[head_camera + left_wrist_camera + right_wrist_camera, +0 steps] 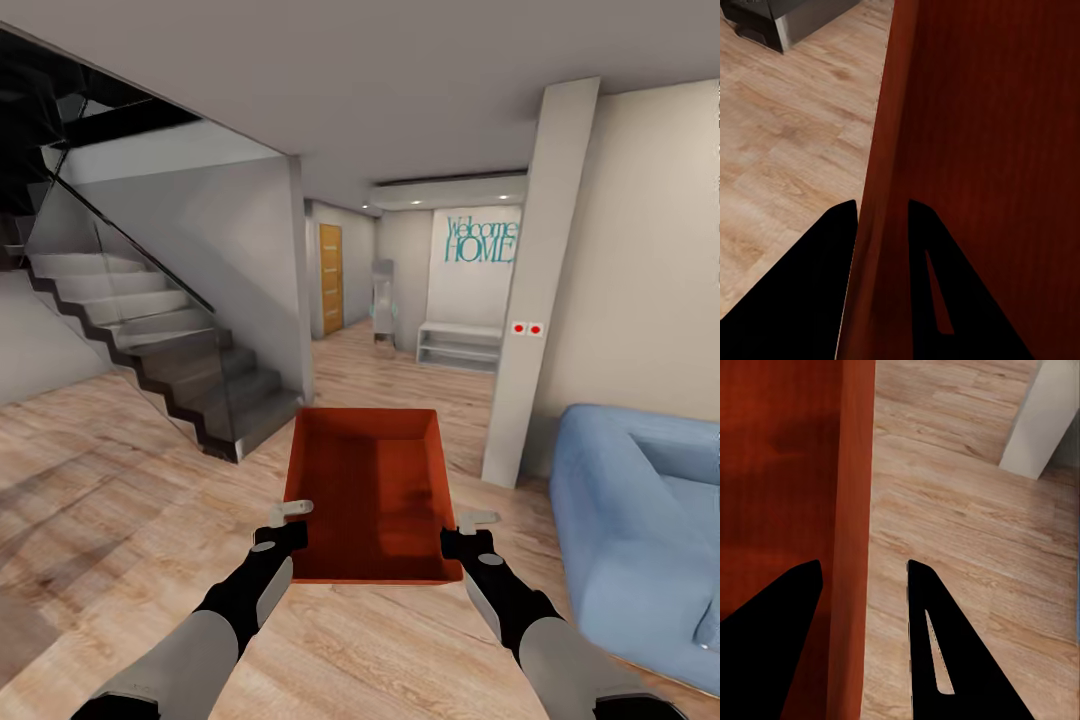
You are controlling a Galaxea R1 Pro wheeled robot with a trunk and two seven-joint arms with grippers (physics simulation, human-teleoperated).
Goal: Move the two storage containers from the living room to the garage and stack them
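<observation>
Head cam: one orange-red container (pixel 372 495) carried betw both grippers, left (pixel 283 527) & right (pixel 467 533), above light wood planks (pixel 120 500) in living rm; garage not reached, stacking all left. Left wrist: fingers (pixel 817 277) astride smooth flared wall, clamped. Right wrist: fingers (pixel 945 645) straddling wall, gap beside it; grip can't tell.

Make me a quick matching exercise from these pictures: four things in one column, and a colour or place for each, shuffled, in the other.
Things:
1. bin
2. sofa
3. staircase
4. door

Descriptions:
A. blue, on the right
B. orange wood, down the hall
C. orange-red, held between the left gripper and right gripper
D. dark grey steps, on the left

Pairs: 1-C, 2-A, 3-D, 4-B
</observation>
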